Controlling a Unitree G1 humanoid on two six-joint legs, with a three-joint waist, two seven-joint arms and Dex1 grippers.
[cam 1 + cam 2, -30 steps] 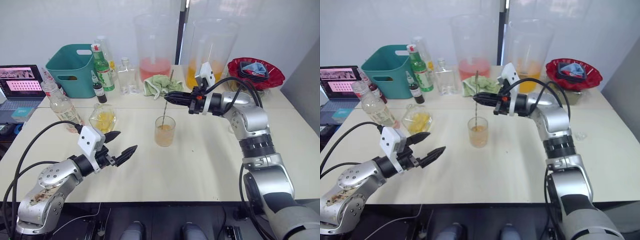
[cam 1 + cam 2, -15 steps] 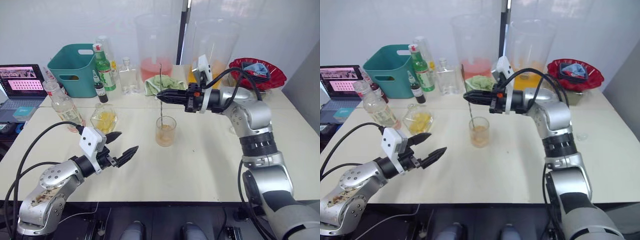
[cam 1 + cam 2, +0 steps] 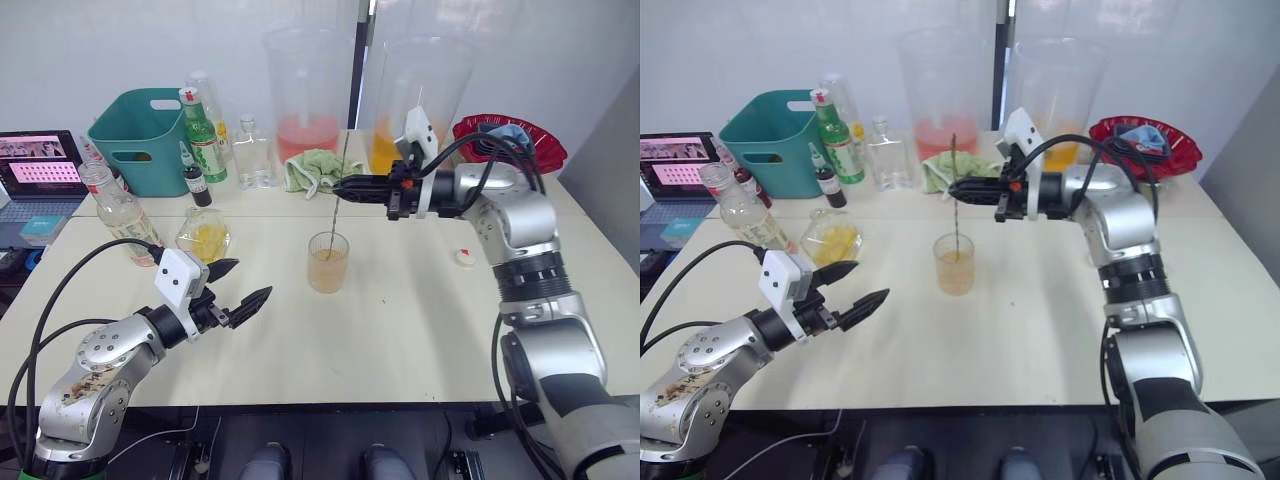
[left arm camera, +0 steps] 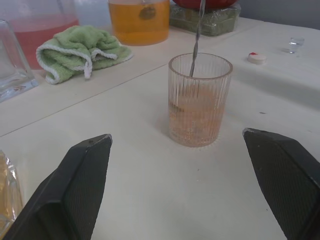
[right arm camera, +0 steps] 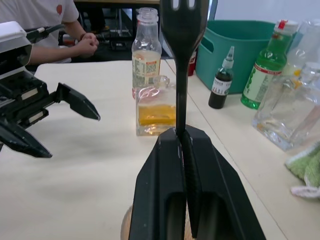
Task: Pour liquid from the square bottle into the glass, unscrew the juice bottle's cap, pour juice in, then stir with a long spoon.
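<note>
Black right gripper (image 3: 342,188) pinches the long spoon (image 3: 336,204) in the glass (image 3: 327,262)

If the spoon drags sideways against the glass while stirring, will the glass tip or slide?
The glass looks more likely to slide than tip: it is short, straight-sided and roughly a third full. Its ribbed wall looks thin, so probably fragile. The right claw holds the spoon high, giving leverage.
</note>
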